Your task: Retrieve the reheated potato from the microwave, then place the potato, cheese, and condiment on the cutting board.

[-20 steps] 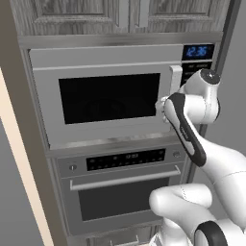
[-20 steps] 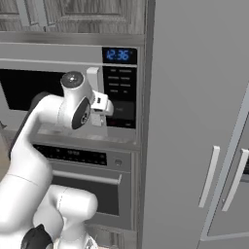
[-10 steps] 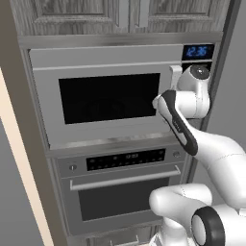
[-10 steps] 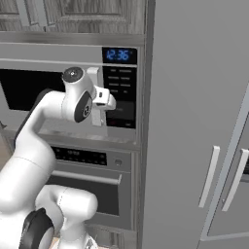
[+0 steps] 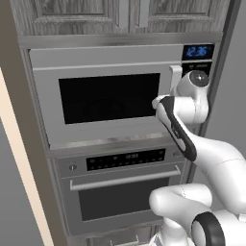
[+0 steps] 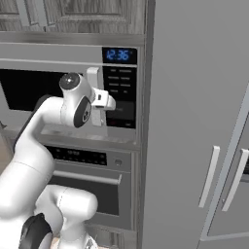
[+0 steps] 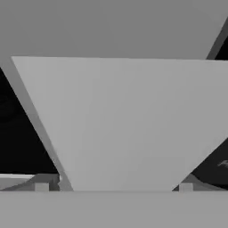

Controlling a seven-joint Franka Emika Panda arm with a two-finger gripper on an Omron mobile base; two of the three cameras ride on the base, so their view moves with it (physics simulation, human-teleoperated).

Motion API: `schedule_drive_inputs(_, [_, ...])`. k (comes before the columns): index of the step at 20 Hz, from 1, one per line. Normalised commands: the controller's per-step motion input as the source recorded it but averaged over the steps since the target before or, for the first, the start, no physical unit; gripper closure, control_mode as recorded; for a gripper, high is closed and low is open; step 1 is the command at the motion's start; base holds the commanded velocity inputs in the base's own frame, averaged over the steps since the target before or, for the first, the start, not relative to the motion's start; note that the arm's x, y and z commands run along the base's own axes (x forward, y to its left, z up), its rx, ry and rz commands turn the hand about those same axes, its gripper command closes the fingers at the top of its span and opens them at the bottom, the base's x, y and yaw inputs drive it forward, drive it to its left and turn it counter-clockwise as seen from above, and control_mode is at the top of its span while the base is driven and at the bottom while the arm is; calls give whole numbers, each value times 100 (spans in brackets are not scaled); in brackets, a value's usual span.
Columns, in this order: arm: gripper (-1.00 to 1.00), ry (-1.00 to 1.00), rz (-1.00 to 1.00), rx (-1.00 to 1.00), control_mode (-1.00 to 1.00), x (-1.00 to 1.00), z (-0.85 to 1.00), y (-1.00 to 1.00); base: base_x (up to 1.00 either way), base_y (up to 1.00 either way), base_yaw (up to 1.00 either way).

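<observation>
Microwave (image 5: pixel 110 98) upper center of left base view, door shut, claw (image 6: pixel 99 104) spread wide around its vertical handle (image 5: pixel 175 79), oven (image 5: pixel 125 192) below.

The microwave (image 5: pixel 110 96) has a dark door window, and nothing behind the glass can be made out, so its contents cannot be told. In the left base view the arm's wrist covers the lower part of the door handle (image 5: pixel 176 77) and most of the keypad, leaving the blue display clear. In the right base view the microwave runs off the left edge, and the arm covers part of its window. There the end effector (image 6: pixel 98 98) sits at the handle, but its fingertips are too small and too overlapped to tell whether they touch it. In the hand view a pale blurred slab takes up the middle, too close to identify with certainty. The oven (image 5: pixel 125 192) below is partly covered by the robot's body.
</observation>
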Motion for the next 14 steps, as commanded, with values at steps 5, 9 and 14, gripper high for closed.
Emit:
schedule_drive_inputs(5, [100, -6, 0, 7, -100, 59, -14, 6, 0, 0, 0])
schedule_drive_inputs(9, [100, -1, 1, 10, -100, 46, -9, 13, 0, 0, 0])
schedule_drive_inputs(14, [100, -10, 4, 3, -100, -44, -8, 44, 0, 0, 0])
